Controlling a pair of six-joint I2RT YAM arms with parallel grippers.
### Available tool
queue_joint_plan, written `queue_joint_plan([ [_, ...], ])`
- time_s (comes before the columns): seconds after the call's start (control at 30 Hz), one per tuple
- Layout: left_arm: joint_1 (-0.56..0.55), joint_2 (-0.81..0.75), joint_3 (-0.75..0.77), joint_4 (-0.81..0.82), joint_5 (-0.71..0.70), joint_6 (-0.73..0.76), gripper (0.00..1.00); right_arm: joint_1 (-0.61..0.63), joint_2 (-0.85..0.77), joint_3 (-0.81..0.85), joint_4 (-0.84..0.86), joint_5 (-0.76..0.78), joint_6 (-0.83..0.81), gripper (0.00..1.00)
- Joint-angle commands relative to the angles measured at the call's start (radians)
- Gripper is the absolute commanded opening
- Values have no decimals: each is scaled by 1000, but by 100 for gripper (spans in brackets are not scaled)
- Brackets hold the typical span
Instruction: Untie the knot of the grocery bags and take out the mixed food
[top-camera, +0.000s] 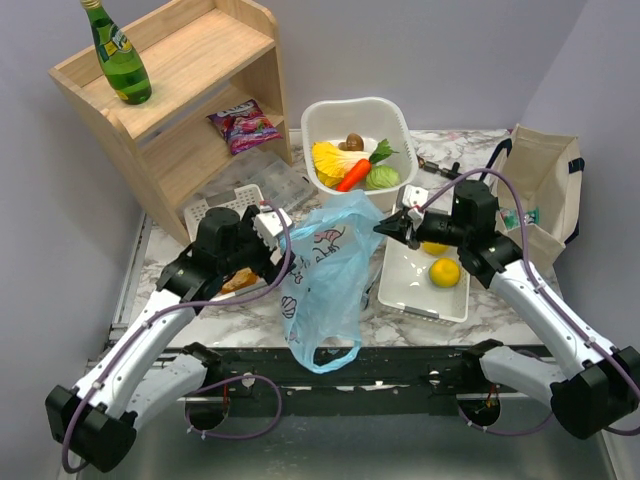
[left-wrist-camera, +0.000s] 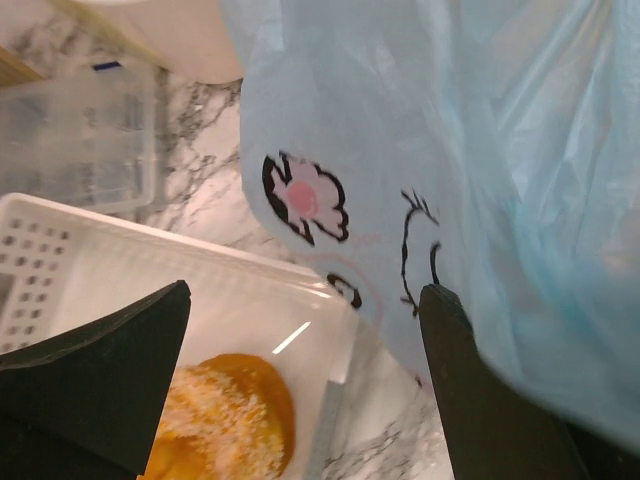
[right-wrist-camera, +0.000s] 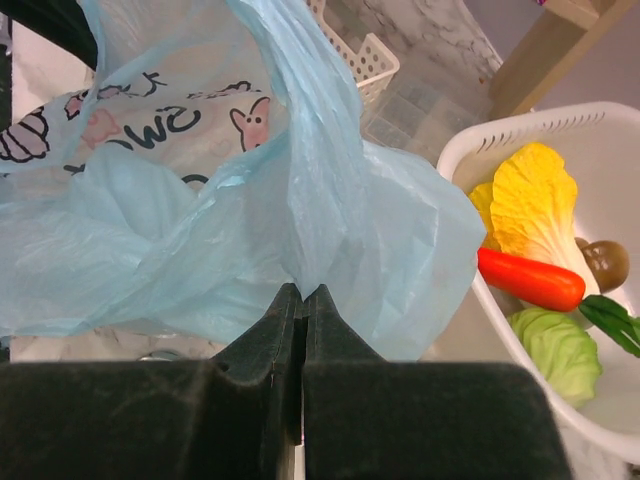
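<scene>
Thin translucent light-blue plastic grocery bag (top-camera: 325, 270) slumps centrally between both arms. Only the right wrist view shows its top edge pinched in the closed right gripper (right-wrist-camera: 302, 292). The left wrist view shows the left gripper (left-wrist-camera: 300, 310) spread wide beside it, over golden-brown bread (left-wrist-camera: 225, 420) in a white slotted basket (left-wrist-camera: 100, 265).

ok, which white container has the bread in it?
The shallow perforated tray below the left gripper, left of the blue bag. The tall basket holds vegetables; the flat tray on the right holds two yellow fruits.

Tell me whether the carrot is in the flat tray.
No, the carrot lies in the tub behind the tray.
</scene>
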Motion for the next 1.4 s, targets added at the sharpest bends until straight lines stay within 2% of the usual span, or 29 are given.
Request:
queue_joint_plan([
  [0.0, 3, 112, 27, 135, 133, -266, 98, 10, -17, -14, 15, -43, -117, 1],
  [0.17, 1, 97, -35, 306, 371, -383, 98, 11, -56, -38, 6, -45, -180, 1],
  [0.2, -1, 103, -39, 323, 416, -402, 93, 10, -62, -47, 15, -44, -186, 1],
  [0.27, -2, 135, -26, 323, 470, -422, 63, 11, -76, -64, 26, -42, -201, 1],
  [0.33, -2, 156, 6, 307, 493, -430, 28, 11, -84, -77, 35, -36, -211, 1],
  [0.4, -2, 140, 40, 290, 497, -414, 0, 10, -90, -80, 15, -28, -234, 1],
  [0.63, 8, -34, 125, 83, 449, -205, 0, 11, -126, -116, -69, 33, -299, 1],
  [0.67, 8, -63, 120, 62, 449, -171, 0, 10, -125, -122, -82, 50, -303, 4],
  [0.73, 11, -97, 103, 8, 442, -109, 0, 11, -111, -125, -109, 87, -295, 18],
  [0.77, 11, -107, 88, -9, 426, -96, 0, 10, -97, -117, -121, 103, -279, 20],
  [0.83, 26, -121, 52, -16, 418, -74, 0, 10, -62, -77, -162, 122, -248, 21],
  [0.93, 66, -131, -6, 12, 427, -74, 0, 11, -27, -23, -224, 108, -248, 11],
  [1.03, 115, -132, -33, -2, 463, -11, 0, 11, -41, -27, -220, 91, -242, 9],
  [1.1, 120, -135, -37, -29, 463, 45, 0, 11, -55, -37, -223, 88, -229, 18],
  [1.17, 120, -133, -28, -24, 473, 66, 0, 11, -56, -29, -231, 88, -192, 39],
  [1.2, 120, -123, -13, -15, 481, 61, 0, 11, -51, -16, -224, 94, -152, 52],
  [1.27, 102, -80, 33, 17, 473, 23, 0, 11, -25, 34, -202, 128, -32, 73],
  [1.37, 86, 10, 118, 58, 432, -4, 0, 10, 42, 149, -179, 249, 165, 88],
])
